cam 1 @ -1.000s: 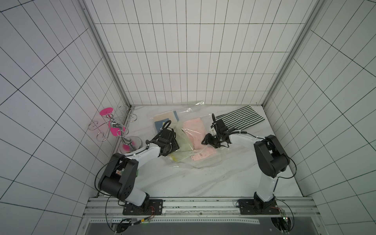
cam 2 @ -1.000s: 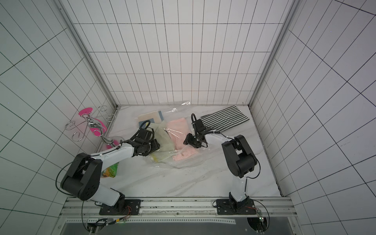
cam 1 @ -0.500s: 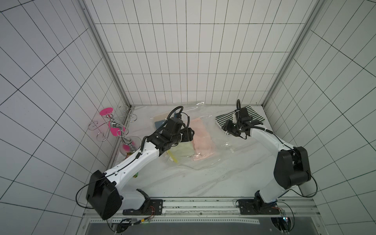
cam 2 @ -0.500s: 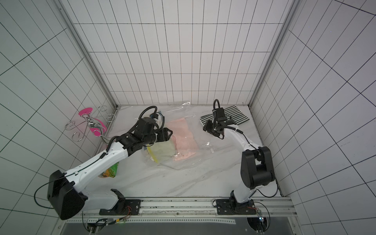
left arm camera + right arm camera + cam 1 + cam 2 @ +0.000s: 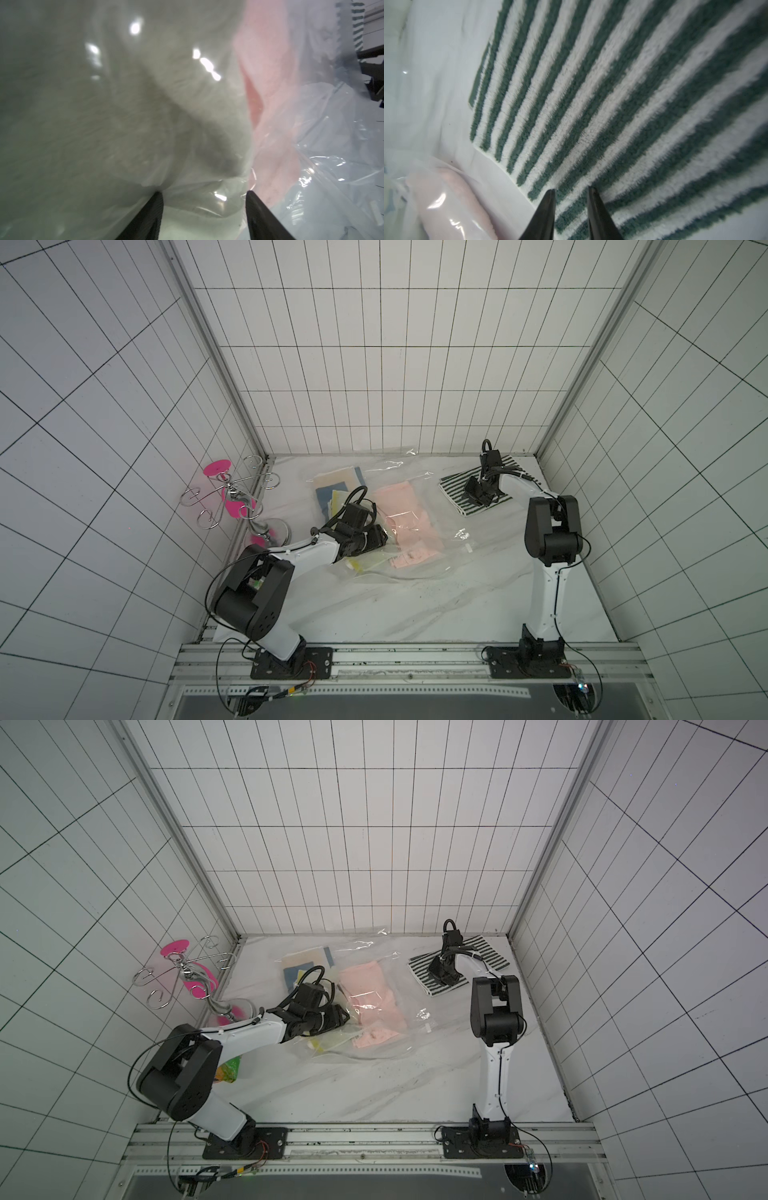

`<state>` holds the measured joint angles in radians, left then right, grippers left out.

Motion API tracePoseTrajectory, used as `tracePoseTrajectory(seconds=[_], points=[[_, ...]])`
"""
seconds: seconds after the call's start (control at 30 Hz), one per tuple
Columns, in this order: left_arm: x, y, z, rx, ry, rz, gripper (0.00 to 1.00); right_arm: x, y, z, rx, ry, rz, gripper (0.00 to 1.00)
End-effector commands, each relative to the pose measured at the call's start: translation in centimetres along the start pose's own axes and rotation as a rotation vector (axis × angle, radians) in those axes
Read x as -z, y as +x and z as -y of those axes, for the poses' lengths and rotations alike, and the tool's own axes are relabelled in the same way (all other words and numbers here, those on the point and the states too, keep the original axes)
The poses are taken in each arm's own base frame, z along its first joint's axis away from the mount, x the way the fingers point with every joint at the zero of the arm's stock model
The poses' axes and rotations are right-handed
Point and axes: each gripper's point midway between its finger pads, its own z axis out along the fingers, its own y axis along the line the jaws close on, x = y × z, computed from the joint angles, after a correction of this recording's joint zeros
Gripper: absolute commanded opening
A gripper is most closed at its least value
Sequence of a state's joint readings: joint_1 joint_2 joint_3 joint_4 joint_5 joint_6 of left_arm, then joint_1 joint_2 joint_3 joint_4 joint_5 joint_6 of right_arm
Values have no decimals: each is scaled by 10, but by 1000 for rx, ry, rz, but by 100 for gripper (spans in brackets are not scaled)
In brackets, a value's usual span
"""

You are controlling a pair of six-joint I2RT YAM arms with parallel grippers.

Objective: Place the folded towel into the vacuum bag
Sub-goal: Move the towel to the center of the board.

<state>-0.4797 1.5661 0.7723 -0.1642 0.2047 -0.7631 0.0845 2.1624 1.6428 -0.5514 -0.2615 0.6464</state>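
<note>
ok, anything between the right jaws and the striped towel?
Nothing visible. The right gripper hangs directly over the striped towel near its edge, jaws slightly apart. The vacuum bag lies beside the towel, not over it.

The white marble table carries a clear vacuum bag at its centre. A striped towel lies at two o'clock, a wire stand at ten.
</note>
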Motion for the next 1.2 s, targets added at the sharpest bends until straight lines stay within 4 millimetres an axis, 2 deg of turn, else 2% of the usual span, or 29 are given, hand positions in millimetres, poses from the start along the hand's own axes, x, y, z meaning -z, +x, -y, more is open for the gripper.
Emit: tracePoseTrajectory(seconds=[0.0, 0.1, 0.2, 0.3, 0.37, 0.47, 0.5, 0.6, 0.63, 0.7, 0.77, 0.8, 0.87, 1.17], points=[[14, 3, -8, 28, -6, 42, 65, 7, 38, 51, -78, 89, -88, 24], [23, 12, -12, 34, -1, 37, 65, 22, 68, 96, -122, 148, -129, 20], [35, 13, -7, 12, 1, 30, 64, 49, 101, 137, -165, 207, -157, 19], [52, 6, 3, -28, 11, 61, 65, 85, 113, 167, -151, 308, -105, 31], [62, 3, 13, -60, 26, 79, 64, 110, 111, 186, -161, 369, -68, 39], [73, 2, 32, -128, 40, 86, 64, 133, 98, 196, -214, 365, -2, 51], [76, 3, 39, -154, 44, 86, 65, 138, 92, 197, -224, 363, 20, 57], [87, 7, 63, -236, 72, 80, 64, 158, 68, 207, -245, 402, 102, 85], [90, 9, 72, -261, 89, 75, 65, 163, 58, 213, -250, 421, 134, 89], [95, 12, 86, -298, 117, 64, 64, 163, 37, 217, -260, 419, 160, 91], [99, 16, 103, -348, 160, 56, 65, 157, 17, 213, -260, 397, 158, 92], [99, 18, 108, -367, 173, 50, 65, 152, 9, 209, -255, 374, 150, 90], [97, 24, 117, -416, 202, 34, 65, 141, -1, 199, -252, 323, 122, 80], [94, 29, 121, -452, 227, 49, 66, 106, -3, 213, -268, 353, 71, 71]])
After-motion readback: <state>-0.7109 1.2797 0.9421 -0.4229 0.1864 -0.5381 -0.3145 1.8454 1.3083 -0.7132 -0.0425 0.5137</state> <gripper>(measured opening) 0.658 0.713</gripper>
